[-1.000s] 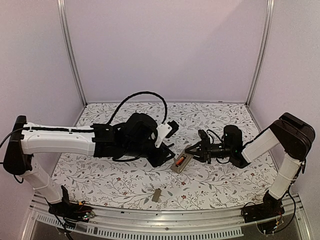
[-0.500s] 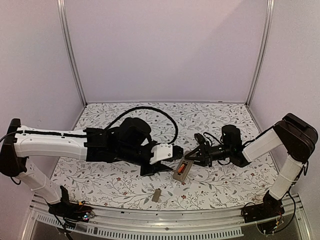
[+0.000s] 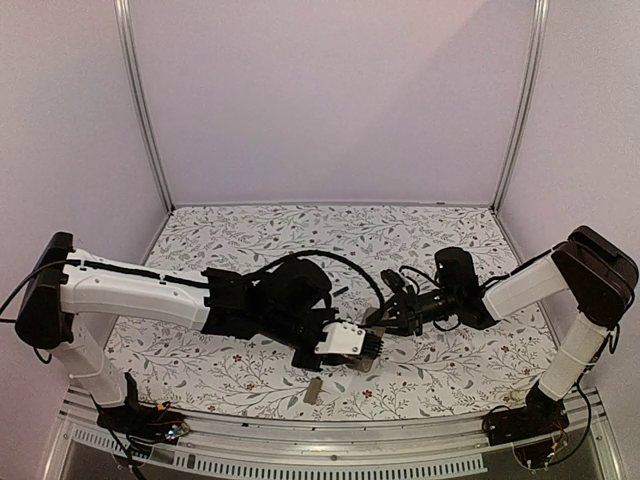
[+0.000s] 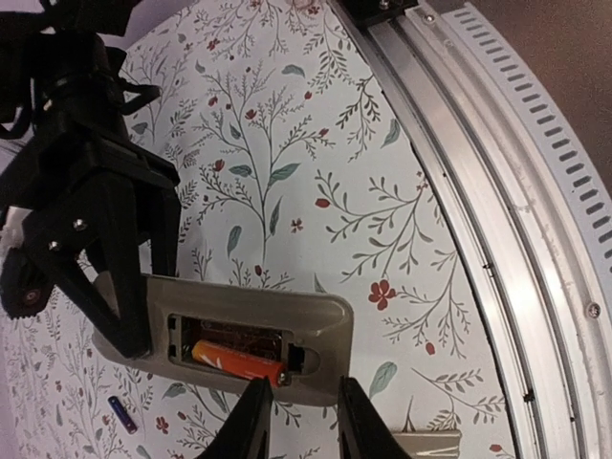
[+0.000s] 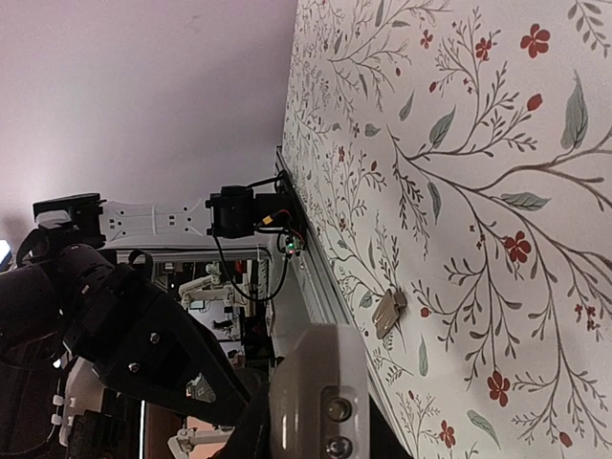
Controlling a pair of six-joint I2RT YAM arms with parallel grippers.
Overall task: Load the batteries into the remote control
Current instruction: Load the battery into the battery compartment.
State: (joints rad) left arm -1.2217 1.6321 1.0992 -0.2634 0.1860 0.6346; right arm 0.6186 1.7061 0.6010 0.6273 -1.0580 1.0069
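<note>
left gripper (image 4: 301, 390) has its fingers slightly parted, tips right by the end of the orange battery (image 4: 237, 360) sitting in the remote control (image 4: 320, 320) recess, holding nothing that I can see. right gripper (image 4: 143, 301) is clamped on the remote's other end, grey cover plate (image 4: 427, 446) apart on the table

On my left wrist camera the right gripper (image 4: 143, 296) covers one end of the remote control (image 4: 316, 320). One battery (image 4: 239, 361) shows in the recess; the shadowed slot beside it I cannot read. The cover plate (image 4: 426, 445) is cut by the bottom edge. A blue speck (image 4: 121, 413) is too small to name. From above, the left gripper (image 3: 368, 345) hides nearly all of the remote control.
</note>
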